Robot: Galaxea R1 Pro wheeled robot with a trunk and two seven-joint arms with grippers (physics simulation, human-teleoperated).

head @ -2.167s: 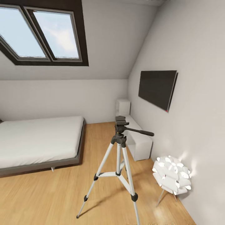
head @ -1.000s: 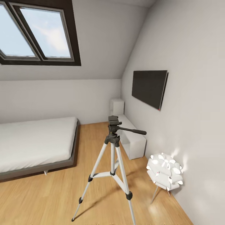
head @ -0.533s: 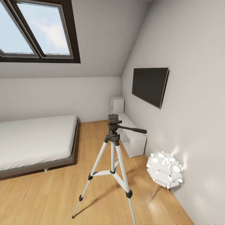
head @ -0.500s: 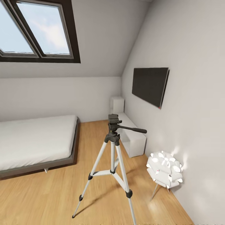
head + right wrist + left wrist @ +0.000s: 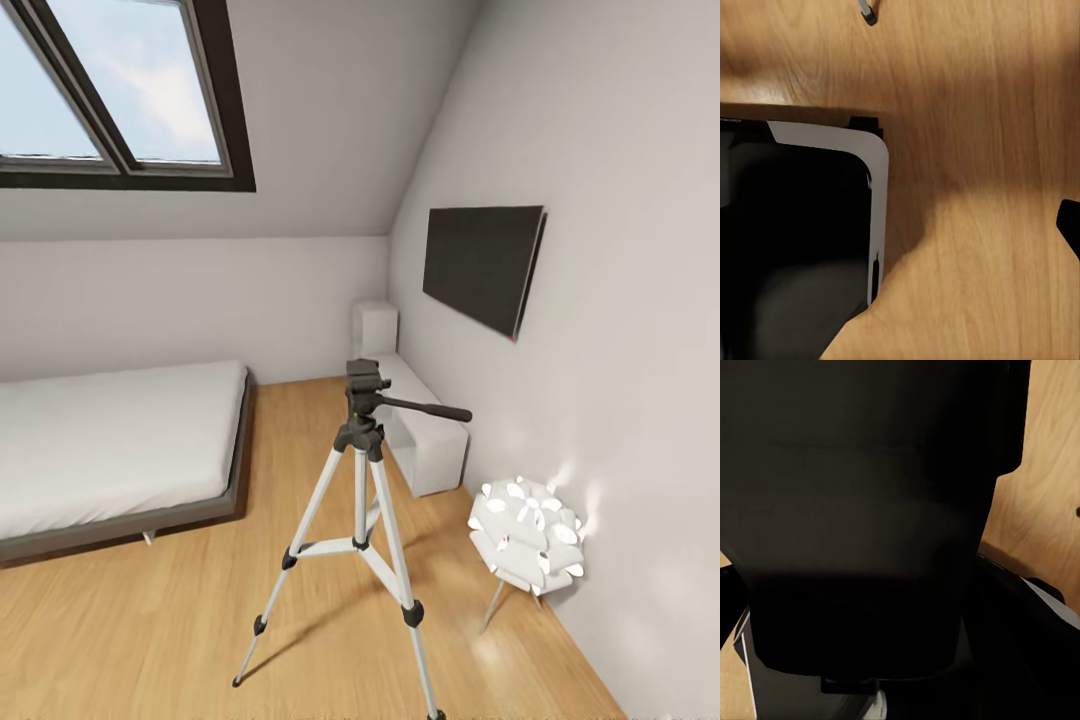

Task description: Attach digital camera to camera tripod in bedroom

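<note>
Camera tripod (image 5: 362,470): standing upright on the wood floor (image 5: 150,620) of the bedroom, between bed (image 5: 110,440) and floor lamp (image 5: 527,532). Large black shape (image 5: 870,510), possibly the digital camera, is blocking the left wrist view. Pincer states: cannot tell, either arm.

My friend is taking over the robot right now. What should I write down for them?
Left tool: a big black shape sits right against its camera; whether that is the digital camera, or whether the tool is open or shut, cannot be told.
Right tool: its camera looks down at the wood floor; its state cannot be told either.
The camera tripod stands on the floor between the bed and the white lamp. Its head is bare.
Done: tripod reached.
Left: mount the camera on the head.
</note>
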